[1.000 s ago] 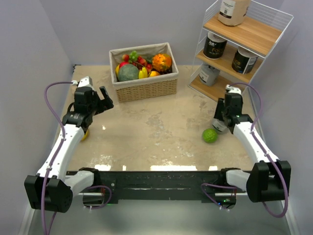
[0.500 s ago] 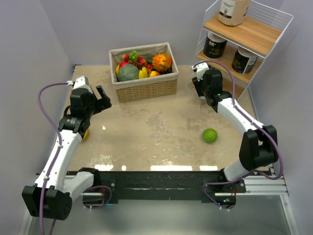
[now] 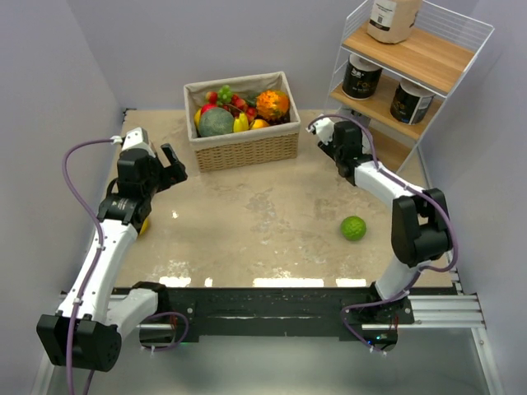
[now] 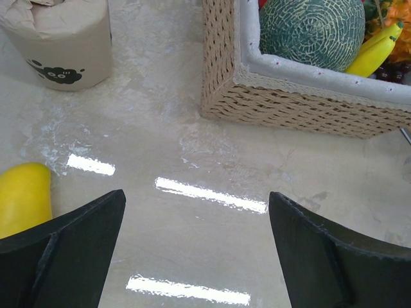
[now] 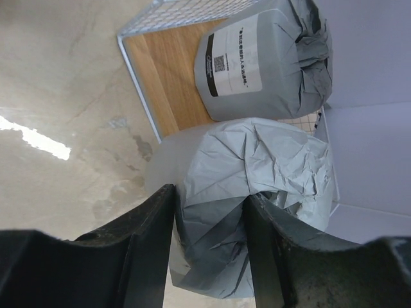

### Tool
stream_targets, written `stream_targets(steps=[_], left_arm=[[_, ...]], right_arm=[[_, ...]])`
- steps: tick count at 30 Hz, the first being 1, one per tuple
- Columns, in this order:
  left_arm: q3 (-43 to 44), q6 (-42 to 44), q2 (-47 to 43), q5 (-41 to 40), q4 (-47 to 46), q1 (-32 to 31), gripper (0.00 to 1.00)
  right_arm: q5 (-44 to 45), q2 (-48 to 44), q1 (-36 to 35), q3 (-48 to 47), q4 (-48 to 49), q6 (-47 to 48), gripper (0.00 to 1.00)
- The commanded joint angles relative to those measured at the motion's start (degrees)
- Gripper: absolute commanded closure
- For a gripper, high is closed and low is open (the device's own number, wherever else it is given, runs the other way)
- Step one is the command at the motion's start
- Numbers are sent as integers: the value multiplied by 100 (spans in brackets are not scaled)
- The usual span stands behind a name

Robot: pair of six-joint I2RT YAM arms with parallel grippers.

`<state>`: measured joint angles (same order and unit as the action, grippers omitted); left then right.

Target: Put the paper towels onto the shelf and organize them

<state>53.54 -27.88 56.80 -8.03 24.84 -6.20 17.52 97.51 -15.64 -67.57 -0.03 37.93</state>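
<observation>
My right gripper [image 5: 209, 215] is shut on a crumpled grey paper towel roll [image 5: 257, 186] and holds it in front of the shelf's bottom board [image 5: 167, 77]. A second grey roll [image 5: 263, 61] with a white label stands on that board. In the top view the right gripper [image 3: 328, 138] is beside the white wire shelf [image 3: 428, 58]. The shelf carries two black rolls [image 3: 361, 76] on its middle tier and a tan roll [image 3: 394, 18] on top. My left gripper [image 4: 196, 256] is open and empty above the table. Another tan roll [image 4: 61, 42] stands ahead and to its left.
A wicker fruit basket [image 3: 243, 144] stands at the back centre; its corner [image 4: 225, 83] is just ahead of the left gripper. A yellow fruit [image 4: 22, 199] lies by the left finger. A green lime [image 3: 354, 227] lies on the table at the right.
My right arm has lifted the grey roll from the table beside the lime and swung it back to the front of the shelf's bottom tier. The left arm has barely moved.
</observation>
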Motion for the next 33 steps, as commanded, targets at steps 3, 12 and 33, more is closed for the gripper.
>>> stream_targets(steps=[3, 12, 33], left_arm=[[-28, 11, -134, -32, -234, -31, 1], [-45, -7, -116, -23, -243, -31, 1], [-45, -7, -90, -14, -243, -31, 1]], right_arm=[[331, 268, 105, -151, 794, 838, 52], [367, 558, 465, -221, 1049, 944, 52], [1474, 1340, 799, -775, 1612, 1524, 43]])
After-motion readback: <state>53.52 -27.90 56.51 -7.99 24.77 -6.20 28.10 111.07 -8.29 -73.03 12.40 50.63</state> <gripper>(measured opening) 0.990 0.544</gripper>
